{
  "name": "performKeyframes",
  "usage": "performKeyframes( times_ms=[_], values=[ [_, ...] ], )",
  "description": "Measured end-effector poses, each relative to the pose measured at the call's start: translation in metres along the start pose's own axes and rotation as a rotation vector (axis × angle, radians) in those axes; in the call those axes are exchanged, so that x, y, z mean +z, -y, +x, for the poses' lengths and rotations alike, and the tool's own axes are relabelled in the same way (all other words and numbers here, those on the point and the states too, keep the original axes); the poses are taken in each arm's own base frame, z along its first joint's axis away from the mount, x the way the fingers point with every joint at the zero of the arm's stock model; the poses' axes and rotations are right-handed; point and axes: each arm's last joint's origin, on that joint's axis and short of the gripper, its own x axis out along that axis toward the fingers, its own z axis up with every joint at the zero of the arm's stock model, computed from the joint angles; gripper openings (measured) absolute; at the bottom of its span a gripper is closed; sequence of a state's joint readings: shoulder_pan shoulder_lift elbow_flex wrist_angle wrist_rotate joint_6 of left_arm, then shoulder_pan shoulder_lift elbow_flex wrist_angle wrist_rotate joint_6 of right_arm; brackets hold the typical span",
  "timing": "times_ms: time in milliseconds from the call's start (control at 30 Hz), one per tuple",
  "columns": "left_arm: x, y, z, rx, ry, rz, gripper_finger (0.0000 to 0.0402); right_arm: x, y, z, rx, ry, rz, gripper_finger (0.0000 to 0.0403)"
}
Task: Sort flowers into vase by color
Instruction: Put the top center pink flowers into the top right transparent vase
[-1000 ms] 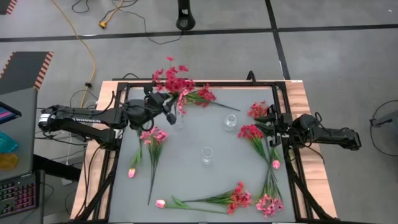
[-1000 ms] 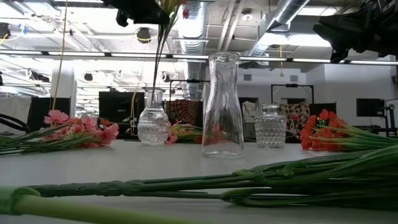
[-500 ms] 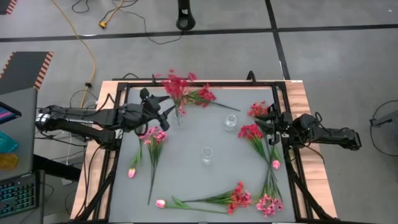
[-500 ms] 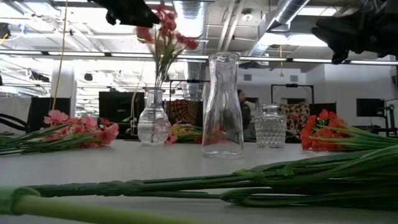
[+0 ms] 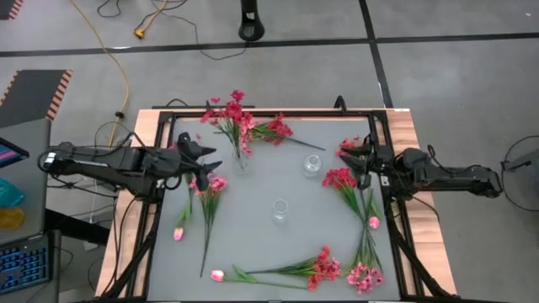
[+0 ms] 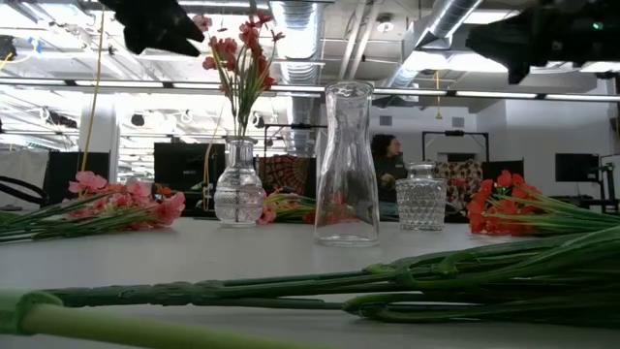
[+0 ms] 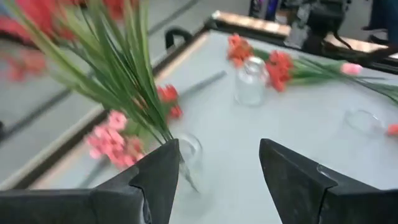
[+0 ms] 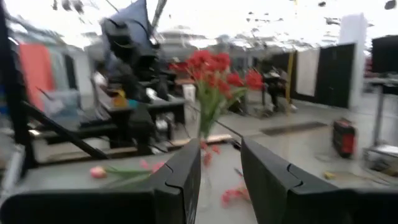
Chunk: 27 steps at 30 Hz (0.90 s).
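A red spray (image 5: 229, 118) stands in the rounded glass vase (image 5: 242, 160), its stems down in the neck; the low view shows its blossoms (image 6: 237, 48) above the vase (image 6: 238, 189). My left gripper (image 5: 209, 156) hovers open just left of that vase, touching nothing; in its wrist view the vase (image 7: 189, 152) and green stems (image 7: 134, 81) sit ahead of the open gripper (image 7: 217, 180). My right gripper (image 5: 360, 158) waits open at the table's right side, above the red sprays (image 5: 341, 179). Its wrist view (image 8: 221, 180) looks across at the filled vase's blossoms (image 8: 214, 71).
A faceted jar (image 5: 312, 166) and a tall carafe (image 5: 280, 210) stand mid-table. Loose flowers lie around: a light pink spray (image 5: 208, 185), pink tulips (image 5: 178, 234) (image 5: 373, 222) (image 5: 217, 275), a crimson spray (image 5: 274, 130) at the far edge, and red and pink sprays (image 5: 324, 268) (image 5: 364, 276) near the front.
My left gripper let go of the red spray and drew back from the vase toward the table's left edge. The spray sank deeper into the rounded vase and now stands there on its own, blossoms lower than before.
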<state>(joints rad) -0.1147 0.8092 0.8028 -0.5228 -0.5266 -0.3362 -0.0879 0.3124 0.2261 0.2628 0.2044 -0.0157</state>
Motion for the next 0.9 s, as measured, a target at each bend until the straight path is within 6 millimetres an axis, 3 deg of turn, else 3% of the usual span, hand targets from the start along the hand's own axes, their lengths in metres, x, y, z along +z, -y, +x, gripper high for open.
performKeyframes(
  times_ms=[200,467,900],
  values=[
    [-0.013,0.016,0.015,-0.024,-0.074,0.017,0.0210,0.015,0.003,0.034,-0.128,-0.137,-0.058,0.0141],
    [-0.033,0.037,0.044,-0.030,-0.125,0.043,0.0210,0.025,0.021,0.087,-0.193,-0.377,-0.095,0.0141],
    [-0.046,0.056,0.075,-0.013,-0.163,0.066,0.0210,0.009,0.053,0.176,-0.044,-0.622,-0.137,0.0141]
  ],
)
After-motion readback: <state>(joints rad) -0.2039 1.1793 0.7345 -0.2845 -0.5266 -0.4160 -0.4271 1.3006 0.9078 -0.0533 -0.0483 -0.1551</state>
